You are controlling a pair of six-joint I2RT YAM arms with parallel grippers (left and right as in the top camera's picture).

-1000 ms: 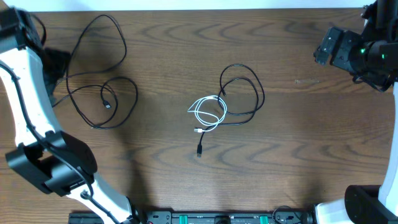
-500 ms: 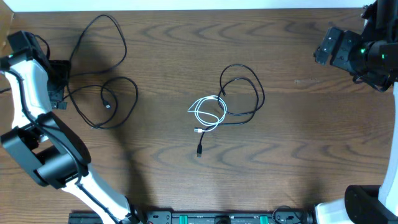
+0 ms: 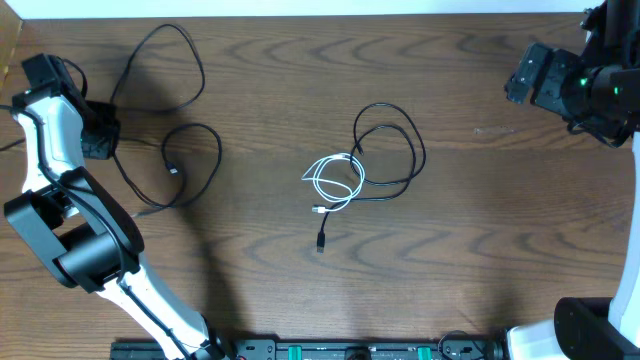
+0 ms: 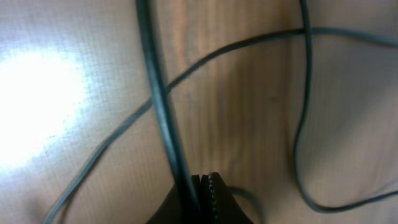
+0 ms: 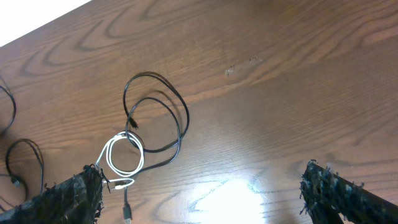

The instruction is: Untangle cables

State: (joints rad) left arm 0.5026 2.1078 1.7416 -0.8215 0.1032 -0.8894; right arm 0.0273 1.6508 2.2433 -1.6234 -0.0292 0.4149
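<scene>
Left gripper [image 3: 100, 135] sits at the far left of the overhead frame, low over the table [image 3: 480, 250]. In my left wrist view its jaws are pressed together at the bottom centre, pinched on the left black cable [image 4: 163, 118], which runs from the top edge straight down into the fingertips. It looks thick there, close to the lens. Thinner strands of the same cable cross behind it, lying on the wood.

Overhead, the left black cable spreads over the upper left in two loose loops, one tall loop near the top edge and one rounder loop below it, well apart from the other two cables.

Middle black cable [image 3: 422, 150] lies near the centre in overlapping loops, its plug [image 3: 321, 243] trailing toward the bottom. White cable [image 3: 312, 172] is a small coil at the lower left of those loops, touching and crossing the black one, still tangled with it.

Right gripper [image 5: 200, 171] is in the upper right of the overhead frame, up off the table, jaws spread wide, holding nothing. Its wrist view looks down on the centre pair from a distance.
</scene>
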